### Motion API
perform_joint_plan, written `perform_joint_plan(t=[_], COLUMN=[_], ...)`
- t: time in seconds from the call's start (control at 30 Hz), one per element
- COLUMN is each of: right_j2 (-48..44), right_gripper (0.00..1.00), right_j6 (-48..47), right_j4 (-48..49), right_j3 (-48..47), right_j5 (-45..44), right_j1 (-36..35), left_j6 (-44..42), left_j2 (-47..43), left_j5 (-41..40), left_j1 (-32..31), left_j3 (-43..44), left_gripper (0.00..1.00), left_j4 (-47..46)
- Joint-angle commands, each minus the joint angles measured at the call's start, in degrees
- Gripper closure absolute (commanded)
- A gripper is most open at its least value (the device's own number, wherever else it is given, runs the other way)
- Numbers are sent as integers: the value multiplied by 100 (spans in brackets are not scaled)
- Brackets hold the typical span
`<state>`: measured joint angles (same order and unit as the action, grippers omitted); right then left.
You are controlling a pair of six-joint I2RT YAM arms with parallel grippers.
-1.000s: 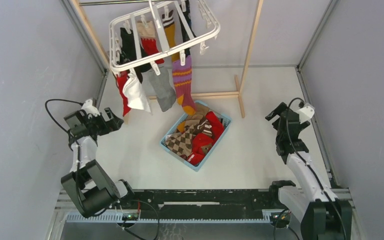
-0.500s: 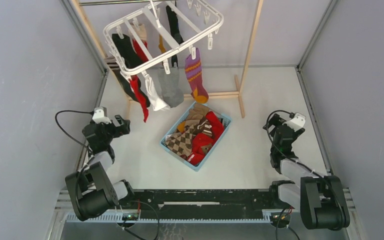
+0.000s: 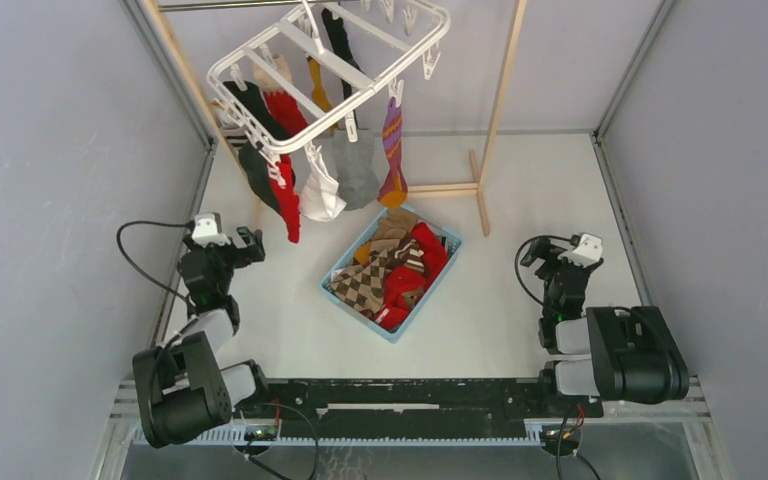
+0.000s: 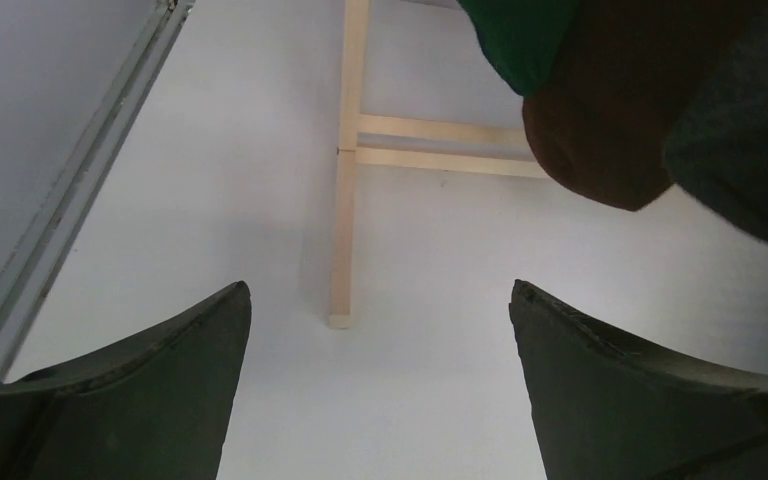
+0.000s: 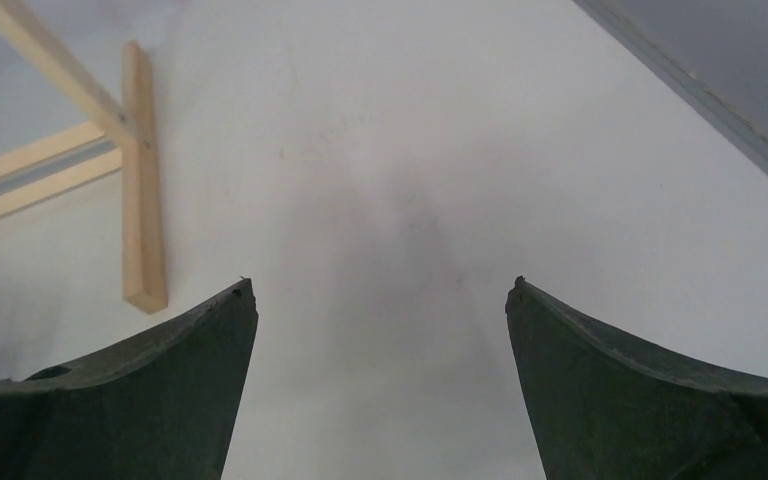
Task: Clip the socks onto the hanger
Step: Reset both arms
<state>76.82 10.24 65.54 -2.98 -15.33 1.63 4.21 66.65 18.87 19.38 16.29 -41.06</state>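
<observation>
Left claw (image 4: 380, 295) spread; right claw (image 5: 380, 288) spread. Socks (image 3: 355, 175) clipped on tilted hanger (image 3: 332, 68); others heaped in basket (image 3: 360, 314).

Glossy plastic hanger (image 3: 345, 70), cloth socks (image 3: 355, 175), wooden rack (image 3: 495, 110).

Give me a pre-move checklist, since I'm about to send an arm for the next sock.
1. Open, empty left tool: ok, fingers apart, nothing between them.
2. Open, empty right tool: ok, same.
3. More socks to pick: ok, several lie in the blue basket.
4. Free places on the hanger: ok, bare clips dangle at its far right corner.
5. Hanger at rest: not ok, it has turned and swung since a second ago.
</observation>
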Motion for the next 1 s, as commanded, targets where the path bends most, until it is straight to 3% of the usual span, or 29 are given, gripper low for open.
perform_joint_plan(t=[0.0, 0.03, 0.17, 0.27, 0.3, 0.37, 0.43, 0.97], right_j2=[-140, 40, 95, 69, 103, 81, 88, 79], right_gripper=[1, 1, 1, 1, 1, 1, 1, 1], right_j6=[-527, -685, -798, -624, -602, -532, -537, -551], right_j4=[414, 567, -233, -857, -856, -963, -972, -990], right_j3=[-237, -321, -735, -1023, -1057, -1091, -1099, -1108], right_j5=[178, 171, -13, 144, 254, 430, 435, 403], right_j1=[-363, -437, -578, -416, -342, -234, -233, -256], left_j6=[443, 448, -67, -347, -361, -311, -315, -316], left_j2=[169, 360, 130, 685, 678, 445, 581, 516], left_j5=[-195, -88, -699, -1437, -1746, -2247, -2538, -2550], left_j1=[-202, -247, -709, -1215, -1297, -1368, -1486, -1500], left_j3=[-797, -851, -879, -1309, -1250, -652, -531, -572], left_gripper=[0, 0, 0, 0, 0, 0, 0, 0], left_j4=[-2409, -2793, -2311, -3612, -3628, -2087, -2003, -1985])
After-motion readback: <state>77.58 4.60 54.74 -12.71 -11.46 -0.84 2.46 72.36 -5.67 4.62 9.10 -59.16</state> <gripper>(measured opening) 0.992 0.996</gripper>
